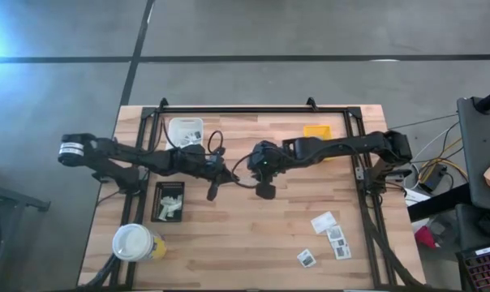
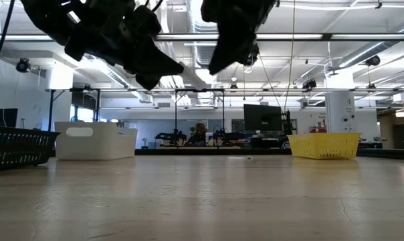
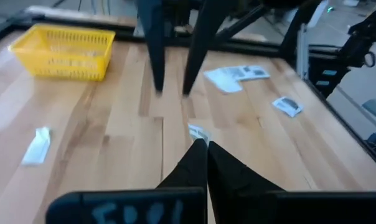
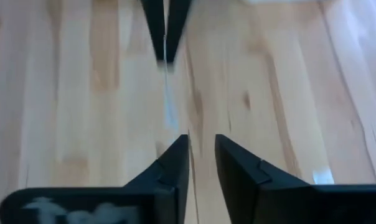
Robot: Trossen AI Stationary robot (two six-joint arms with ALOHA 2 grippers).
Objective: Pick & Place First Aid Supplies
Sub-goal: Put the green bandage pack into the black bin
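Note:
My left gripper (image 1: pixel 212 193) (image 3: pixel 206 144) hangs above the middle of the table, shut on a small white packet (image 3: pixel 196 132). My right gripper (image 1: pixel 265 191) (image 4: pixel 202 140) faces it from the right and is open. Its two fingers (image 3: pixel 155 62) stand apart in the left wrist view. The right wrist view shows the left fingers (image 4: pixel 166 25) with the packet edge-on (image 4: pixel 168 74). Three more packets (image 1: pixel 324 221) (image 1: pixel 337 235) (image 1: pixel 306 258) lie flat near the table's near right corner. A white strip (image 3: pixel 37 146) lies flat on the wood. My left gripper pinches the small white packet (image 3: pixel 196 132) between its two fingertips. A short end of the packet sticks out past the tips. It is lifted clear of the table; the low view shows both grippers well above the wood.
A black tray (image 1: pixel 157 212) with packets in it sits near the left side, a white tray (image 1: pixel 185 122) at the far left and a yellow tray (image 1: pixel 316 130) at the far right. A white-topped yellow cup (image 1: pixel 135 242) stands at the near left corner.

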